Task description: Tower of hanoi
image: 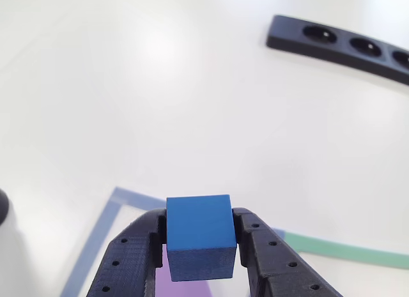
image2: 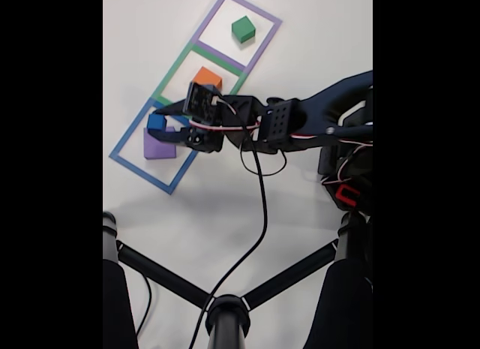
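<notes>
Gripper: the black two-finger gripper point(image: 201, 246) has its jaws closed against the two opposite side faces of a blue cube point(image: 199, 235), which fills the gap between them; in the fixed view the gripper point(image2: 159, 127) reaches in from the right on the dark arm point(image2: 300, 120).
Blue cube: clamped between the jaws; in the fixed view the blue cube point(image2: 155, 123) sits just above and overlapping the top left corner of a purple block point(image2: 158, 144); whether the two touch cannot be told.
Purple block: lies flat on the white table point(image2: 225, 206) inside the blue-outlined square point(image2: 126, 142), the lowest of three squares in a diagonal row; in the other view a purple patch shows under the cube at the bottom edge.
Orange cube: the orange cube point(image2: 208, 78) lies in the middle, green-outlined square point(image2: 172, 70), partly behind the gripper's body.
Green cube: the green cube point(image2: 243, 28) rests alone in the top, purple-outlined square point(image2: 266, 19), well apart from the gripper.
Table edge: a black power strip point(image: 339, 45) lies near the far right corner in the other view.
Foreground: black stand legs point(image2: 225, 308) cross the bottom of the fixed view, with a black cable point(image2: 261, 206) running down to them.
</notes>
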Available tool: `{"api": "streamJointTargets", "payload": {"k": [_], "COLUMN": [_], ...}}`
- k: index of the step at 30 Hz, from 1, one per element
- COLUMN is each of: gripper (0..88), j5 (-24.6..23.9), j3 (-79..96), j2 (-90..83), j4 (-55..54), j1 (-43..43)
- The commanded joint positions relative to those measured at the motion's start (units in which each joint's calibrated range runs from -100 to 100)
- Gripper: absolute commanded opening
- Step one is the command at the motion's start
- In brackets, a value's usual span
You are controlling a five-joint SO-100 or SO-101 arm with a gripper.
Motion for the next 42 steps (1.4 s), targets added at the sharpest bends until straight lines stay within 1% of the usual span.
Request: {"api": "streamJointTargets", "payload": {"k": [1, 5, 8, 11, 13, 17, 19, 22, 24, 28, 33, 37, 42], "gripper": [1.8, 1.6, 1.8, 1.8, 1.7, 1.6, 1.4, 1.3, 1.2, 1.1, 1.1, 1.0, 1.2], "j5": [1.18, 1.18, 1.18, 1.0, -0.47, 0.08, -1.21, -1.21, 1.0, 1.18, 1.18, 1.18, 1.18], "j3": [-11.58, -25.48, -34.75, -43.66, -48.29, -56.2, -59.02, -61.65, -62.1, -60.92, -58.02, -51.02, -34.3], "j2": [-19.5, -27.67, -30.56, -31.6, -31.84, -31.92, -31.52, -31.44, -31.6, -31.52, -31.68, -33.68, -38.57], "j4": [34.87, 62.96, 77.28, 88.53, 93.23, 100.67, 102.13, 103.34, 103.91, 103.67, 102.21, 97.6, 84.81], "j1": [2.79, 5.38, 7.14, 8.66, 9.73, 12.32, 13.85, 17.2, 20.02, 26.05, 31.61, 35.5, 39.09]}}
